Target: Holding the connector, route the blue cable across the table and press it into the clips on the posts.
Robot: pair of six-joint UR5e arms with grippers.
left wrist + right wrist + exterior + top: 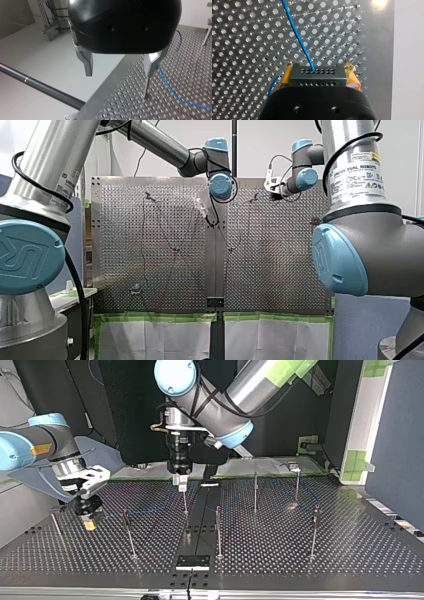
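The connector (315, 77) sits clamped in my right gripper's (318, 70) yellow pads low over the bench (237, 25), blue cable (296, 35) trailing ahead toward 11 o'clock. In the top view the nearest post (129, 532) stands at its 9 o'clock. My left gripper (119, 73) hangs open, empty.

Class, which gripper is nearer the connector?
Right. My right gripper is shut on the connector; my left gripper hangs open above a post, apart from it.
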